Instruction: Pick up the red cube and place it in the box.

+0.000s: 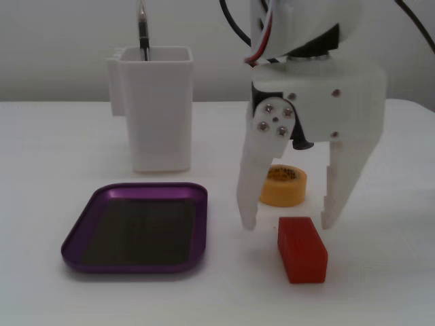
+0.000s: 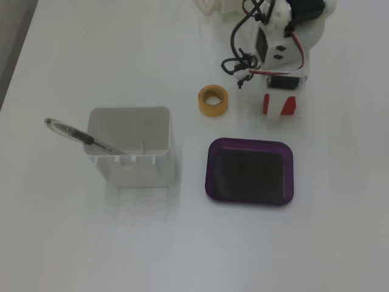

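In a fixed view from table height, the red cube (image 1: 302, 249) lies nearest, on the white table (image 1: 380, 272), right of the empty purple box (image 1: 136, 227). The gripper (image 1: 289, 223) hangs just behind the cube, fingers spread wide, clamping nothing; its tips hide part of the yellow tape roll (image 1: 284, 185). In a fixed view from above, the arm covers the cube's middle (image 2: 267, 104). Farthest, the white container (image 1: 153, 105) holds a pen (image 1: 143, 30), cut off at the top.

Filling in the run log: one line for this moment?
phase: approach | claw: open, fingertips above cube's far end | cube: on table, not gripped | tray: empty
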Tool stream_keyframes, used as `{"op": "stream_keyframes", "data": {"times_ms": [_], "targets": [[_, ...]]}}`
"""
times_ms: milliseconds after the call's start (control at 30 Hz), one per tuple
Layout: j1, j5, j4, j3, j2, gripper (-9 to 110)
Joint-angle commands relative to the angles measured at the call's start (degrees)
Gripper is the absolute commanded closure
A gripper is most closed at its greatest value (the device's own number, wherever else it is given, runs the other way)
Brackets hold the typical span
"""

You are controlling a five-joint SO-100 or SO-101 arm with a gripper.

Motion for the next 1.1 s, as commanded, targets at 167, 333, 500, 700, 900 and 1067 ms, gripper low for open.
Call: {"op": "stream_keyframes", "data": {"times_ms": [167, 333, 500, 700, 900, 1067], "targets": [[-3.69, 0.18, -4.39, 4.39, 0.44, 79], [-2.64, 0.09, -8.88, 8.35, 0.44, 79], [0.44, 0.00, -9.58, 8.79, 0.44, 80], [0.62, 0.09, -9.84, 8.88, 0.44, 102], [0.53, 0.00, -9.40, 8.09, 1.41, 102], [0.62, -0.62, -4.75, 2.46, 3.25, 102]]}}
